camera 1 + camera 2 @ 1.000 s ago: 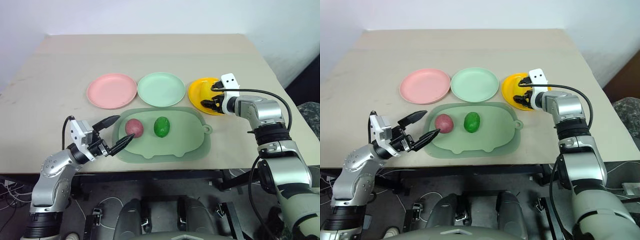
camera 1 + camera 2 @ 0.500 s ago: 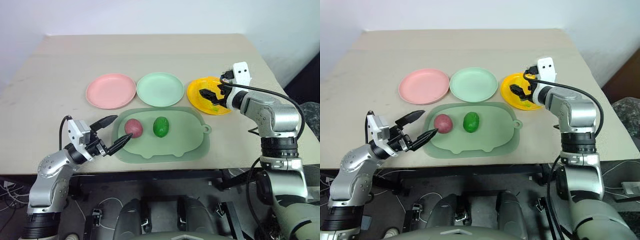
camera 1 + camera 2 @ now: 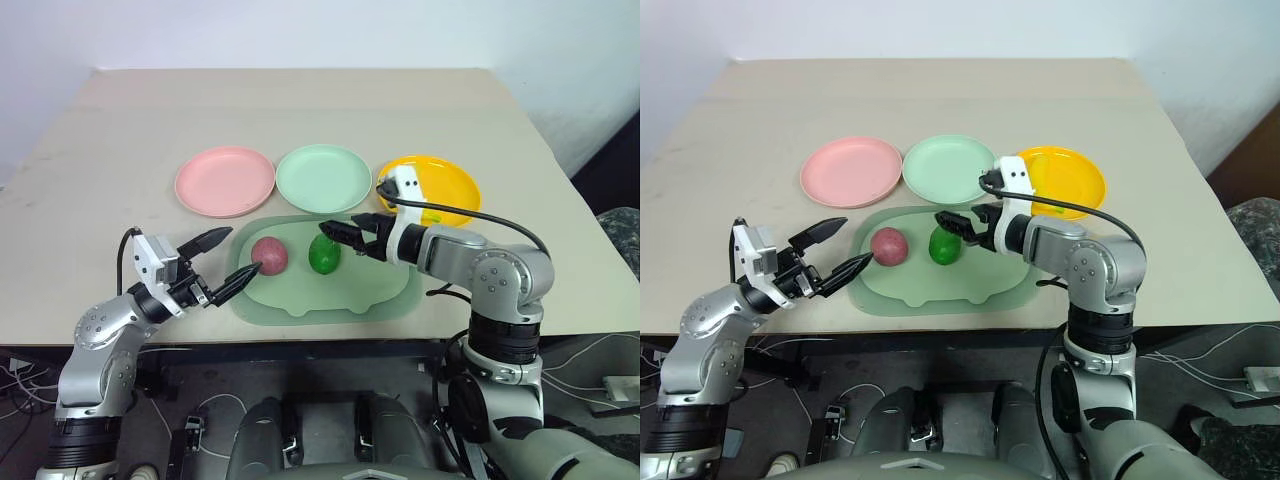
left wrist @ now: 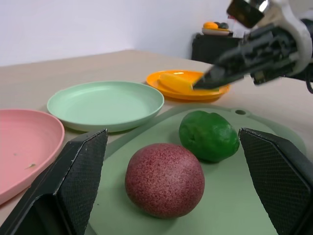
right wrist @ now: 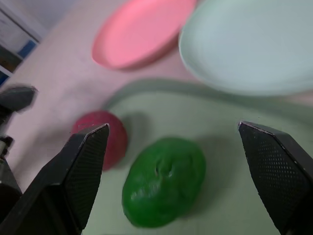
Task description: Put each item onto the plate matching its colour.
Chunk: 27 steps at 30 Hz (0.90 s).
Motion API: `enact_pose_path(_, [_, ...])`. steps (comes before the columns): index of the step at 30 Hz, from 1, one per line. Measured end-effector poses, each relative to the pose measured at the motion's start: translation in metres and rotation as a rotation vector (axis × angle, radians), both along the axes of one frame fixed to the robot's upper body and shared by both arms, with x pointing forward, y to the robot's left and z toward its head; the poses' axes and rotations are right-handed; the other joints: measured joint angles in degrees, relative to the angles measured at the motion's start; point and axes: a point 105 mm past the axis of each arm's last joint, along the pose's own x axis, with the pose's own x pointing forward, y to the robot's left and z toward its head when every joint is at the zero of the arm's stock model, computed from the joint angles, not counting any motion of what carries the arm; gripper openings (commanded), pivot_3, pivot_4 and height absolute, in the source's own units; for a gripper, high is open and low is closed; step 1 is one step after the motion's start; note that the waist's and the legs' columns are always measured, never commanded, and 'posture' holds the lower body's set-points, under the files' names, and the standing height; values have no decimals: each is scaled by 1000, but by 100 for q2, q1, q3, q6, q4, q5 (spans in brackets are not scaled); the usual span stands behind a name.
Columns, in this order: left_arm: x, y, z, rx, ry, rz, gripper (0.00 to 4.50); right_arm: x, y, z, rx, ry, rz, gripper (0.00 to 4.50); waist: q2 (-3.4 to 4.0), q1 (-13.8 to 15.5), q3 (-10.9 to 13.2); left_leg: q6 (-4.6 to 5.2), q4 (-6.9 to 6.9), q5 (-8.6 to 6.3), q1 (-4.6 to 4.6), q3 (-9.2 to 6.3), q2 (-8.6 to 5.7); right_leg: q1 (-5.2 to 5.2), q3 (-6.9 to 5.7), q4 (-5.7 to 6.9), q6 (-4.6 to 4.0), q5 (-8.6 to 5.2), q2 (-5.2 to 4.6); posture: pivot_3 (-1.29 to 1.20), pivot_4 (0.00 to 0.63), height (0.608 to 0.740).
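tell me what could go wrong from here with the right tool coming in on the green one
1. The green lime lies close beside the dark red fruit on the tray; the open right tool could nudge the red one.
2. The lime looks round and glossy, so it might roll or slip out as the tool closes.
3. The open left tool sits near the red fruit; the two tools could crowd.

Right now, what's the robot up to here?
Sorting toy foods onto colour-matched plates. The banana already lies on the orange-yellow plate. The right gripper, open, hovers by the green item on the pale green tray. The left gripper, also open, hangs near the red-purple item. The pink plate and mint green plate hold nothing yet.
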Motion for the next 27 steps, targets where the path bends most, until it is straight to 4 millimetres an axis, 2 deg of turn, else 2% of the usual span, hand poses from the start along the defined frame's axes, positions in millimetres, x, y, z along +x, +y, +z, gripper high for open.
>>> enact_pose_path(8, [1,0,2,1,-8,-1,4500,2,3,-19,-11,99,-39,4477,0,-9,0,-2,-1,0,-4,6,-2,-7,1,2,1,0,4,0,150,695])
enact_pose_path(17, [1,2,0,6,0,1,4500,-7,24,-26,-36,130,39,4477,1,-8,-1,-5,-1,2,-30,8,-6,-36,2,9,1,1,3,0,150,695])
enact_pose_path(21, [2,2,0,6,3,4,4500,-8,27,-29,-47,139,65,4477,0,-10,-2,-6,0,3,-37,9,-9,-44,2,13,2,1,3,0,150,695])
enact_pose_path(24, [3,2,0,6,1,9,4500,-9,28,-29,-52,137,78,3855,0,-11,-2,-7,0,3,-38,9,-9,-45,2,15,2,1,3,0,150,695])
enact_pose_path(27, [3,3,0,11,0,14,4500,-8,31,-24,-51,112,91,2863,0,-10,-2,-7,0,4,-37,9,-9,-45,2,16,2,1,3,0,150,695])
